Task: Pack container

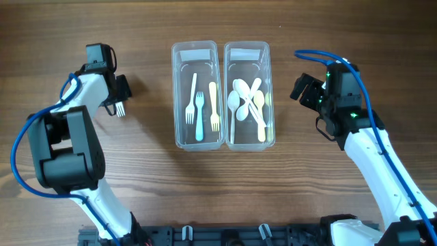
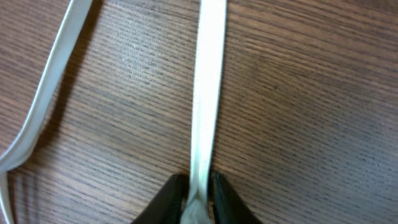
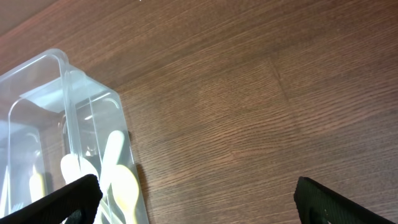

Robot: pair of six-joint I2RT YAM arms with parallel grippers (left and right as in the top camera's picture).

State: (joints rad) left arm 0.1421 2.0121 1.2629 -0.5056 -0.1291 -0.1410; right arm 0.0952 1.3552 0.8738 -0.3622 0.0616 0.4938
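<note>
Two clear plastic containers stand side by side at the table's middle. The left container holds three forks, white, blue and yellow. The right container holds several white and yellow spoons; it also shows in the right wrist view. My left gripper is left of the containers, low over the table, closing on the handle of a white fork. In the left wrist view the fork's handle runs straight up from my jaws. My right gripper is open and empty, right of the spoon container.
Bare wooden table lies around both containers. In the left wrist view a pale curved strip lies at the left; I cannot tell what it is. Blue cables run along both arms.
</note>
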